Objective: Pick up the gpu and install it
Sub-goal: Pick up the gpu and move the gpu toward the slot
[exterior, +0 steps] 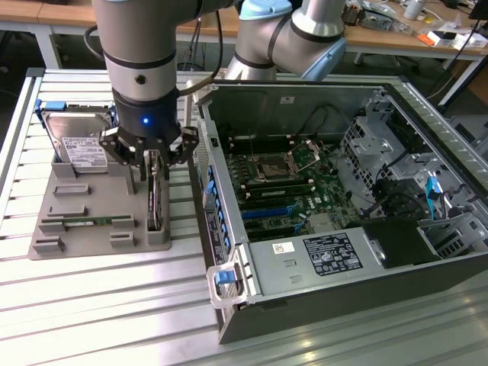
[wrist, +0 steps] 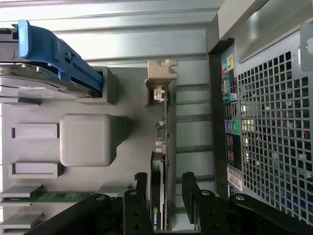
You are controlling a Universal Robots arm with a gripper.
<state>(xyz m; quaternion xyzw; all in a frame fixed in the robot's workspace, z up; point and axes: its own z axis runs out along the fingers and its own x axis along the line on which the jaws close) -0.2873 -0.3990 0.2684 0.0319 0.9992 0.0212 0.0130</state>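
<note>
Pincer [wrist: 165, 177] straddles upright gpu [wrist: 165, 142], near end cropped away.

No word or number sharp enough to read, save "NVIDIA" on the gpu. On the gpu [wrist: 160, 196], a small green emblem, possibly a maker's logo. On the drive [exterior: 76, 145], a white label of fine print, illegible. On the power supply [exterior: 271, 267], a black label with white print, illegible, and a white sticker [exterior: 284, 248] at its 9 o'clock. On the case [wrist: 274, 122] rear, coloured port marks.
</note>
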